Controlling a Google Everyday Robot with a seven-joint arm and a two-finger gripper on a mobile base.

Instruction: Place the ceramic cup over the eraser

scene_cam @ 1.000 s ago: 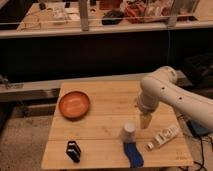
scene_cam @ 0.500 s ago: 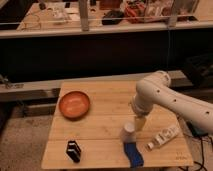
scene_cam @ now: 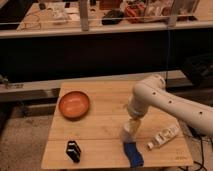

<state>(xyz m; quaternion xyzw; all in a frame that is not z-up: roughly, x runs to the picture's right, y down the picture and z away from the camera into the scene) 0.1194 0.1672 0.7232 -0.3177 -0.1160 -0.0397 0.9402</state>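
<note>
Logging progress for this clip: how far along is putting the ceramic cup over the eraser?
Done: nothing yet. The eraser lies uncovered at the front left of the table. In hand: the gripper is down at the ceramic cup, which stands on the table beside the blue piece, jaws open. Left: grasp the cup, carry it left and lower it over the eraser.

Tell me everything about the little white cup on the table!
The ceramic cup is small, plain and creamy white, with no handle. It stands on the wooden table, near the front edge, just behind a flat blue piece. The robot's gripper is open right at its top, hiding its rim; whether it touches the cup isn't clear.
</note>
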